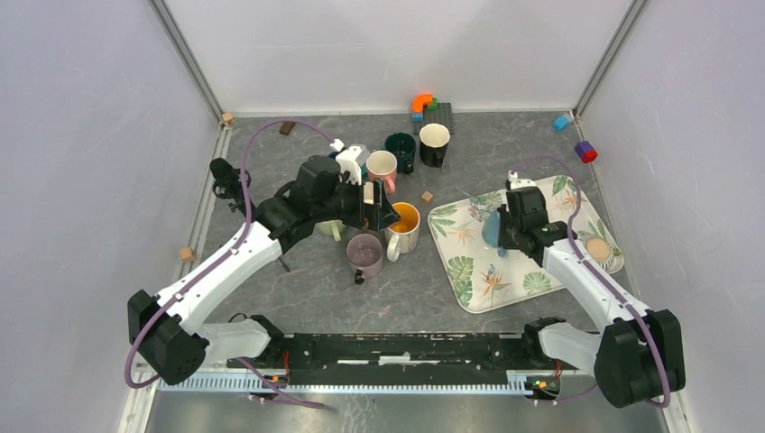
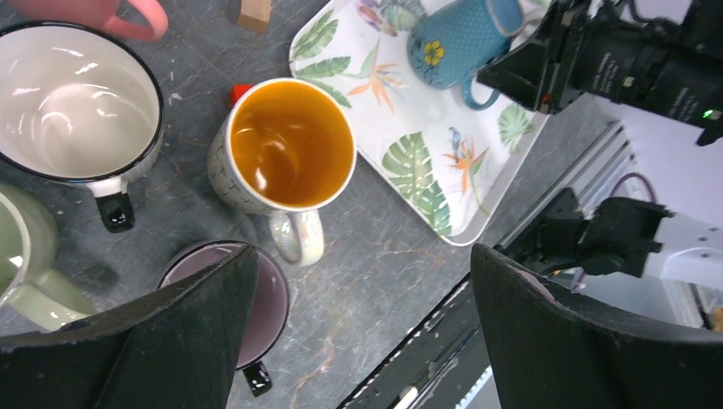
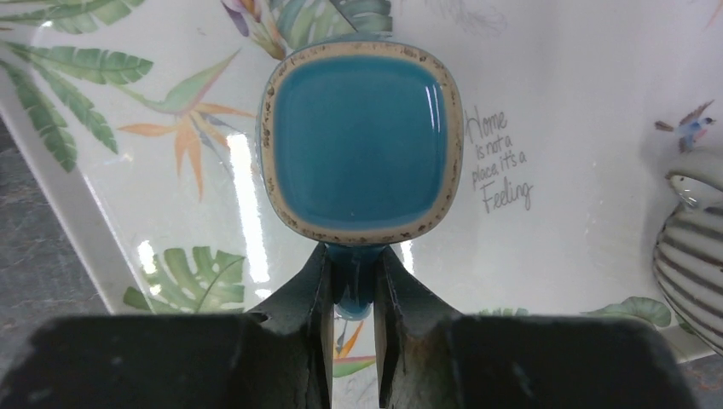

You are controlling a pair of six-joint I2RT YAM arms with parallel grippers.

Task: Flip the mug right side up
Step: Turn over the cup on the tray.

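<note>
So the right gripper (image 3: 352, 266) is pinching the handle of the blue mug (image 3: 361, 149). It's bottom-up on the tray (image 3: 563, 111), so the flip's still to do. The left gripper (image 2: 362, 285) is spread wide.

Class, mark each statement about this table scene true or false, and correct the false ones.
1. The right tool grips the blue mug by its handle. True.
2. The blue mug is over bare table. False: the leaf-patterned tray lies under it.
3. The left tool is open and holds nothing. True.
4. The mug with the orange inside lies on its side. False: it stands upright, mouth up.
</note>
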